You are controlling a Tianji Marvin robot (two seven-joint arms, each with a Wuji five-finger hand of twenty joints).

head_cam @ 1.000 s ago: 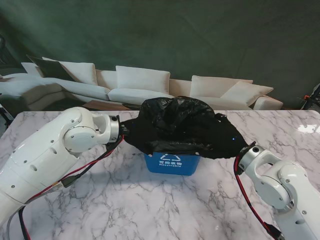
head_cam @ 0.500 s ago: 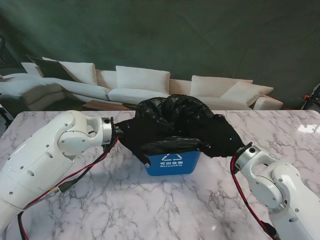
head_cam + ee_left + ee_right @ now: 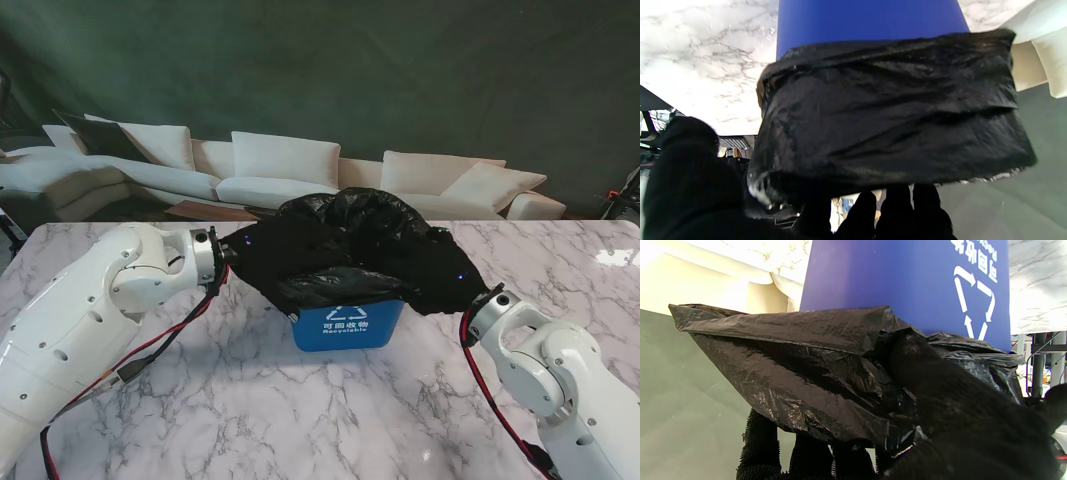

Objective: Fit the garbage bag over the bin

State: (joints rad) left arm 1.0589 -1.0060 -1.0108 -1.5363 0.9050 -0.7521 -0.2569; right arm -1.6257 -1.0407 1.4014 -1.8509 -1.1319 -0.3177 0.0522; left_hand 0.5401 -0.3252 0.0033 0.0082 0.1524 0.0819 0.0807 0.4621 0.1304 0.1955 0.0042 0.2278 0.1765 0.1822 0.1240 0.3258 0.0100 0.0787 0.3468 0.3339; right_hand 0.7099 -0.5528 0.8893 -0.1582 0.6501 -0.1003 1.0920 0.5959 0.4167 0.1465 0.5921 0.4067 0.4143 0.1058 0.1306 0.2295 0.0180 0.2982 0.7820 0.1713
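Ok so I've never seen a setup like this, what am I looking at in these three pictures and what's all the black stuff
It is a robot with two white arms ending in black-gloved five-finger hands. The wide picture looks down from its stand at a white marble table. On it stands a blue plastic recycling bin, with a crinkly black garbage bag stretched over its top. The other two pictures come from cameras on the wrists and appear upside down. The left hand is open and the right hand grips one side of the bag.
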